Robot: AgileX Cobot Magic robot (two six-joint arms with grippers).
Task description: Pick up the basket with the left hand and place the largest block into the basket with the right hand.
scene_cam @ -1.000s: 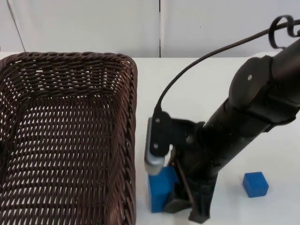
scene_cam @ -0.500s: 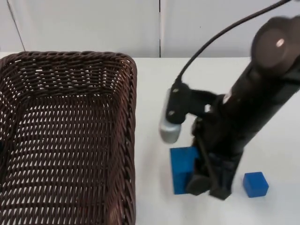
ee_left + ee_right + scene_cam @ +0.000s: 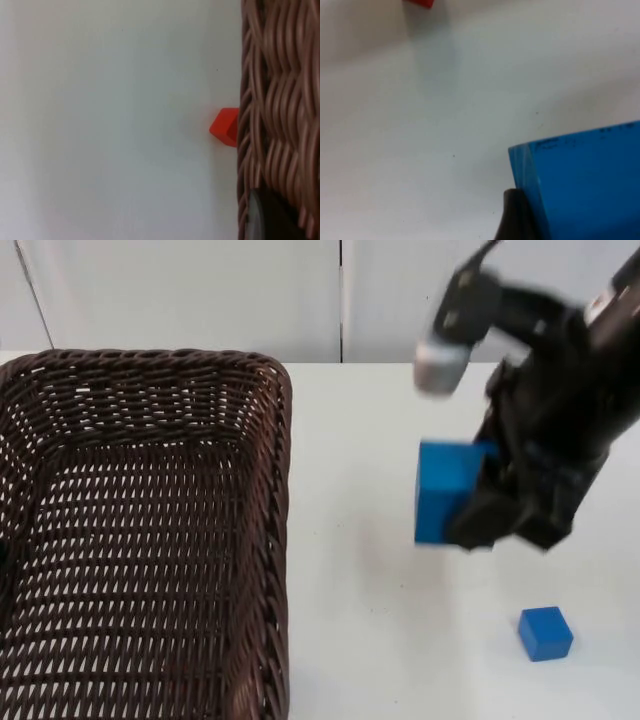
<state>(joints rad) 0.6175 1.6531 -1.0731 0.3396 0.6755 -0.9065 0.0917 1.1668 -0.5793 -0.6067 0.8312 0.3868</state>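
The right gripper (image 3: pixel 478 525) is clamped on the large blue rectangular block (image 3: pixel 443 490), holding it lifted clear of the white table top (image 3: pixel 380 640), to the right of the dark brown woven wicker basket (image 3: pixel 140 530) and apart from its rim. The left gripper (image 3: pixel 267 220) grips the basket's wall, its black fingertip pressed on the weave. A small red block (image 3: pixel 225 126) lies just beside the basket's outer wall. A small blue cube (image 3: pixel 545 632) rests on the table near the right arm.
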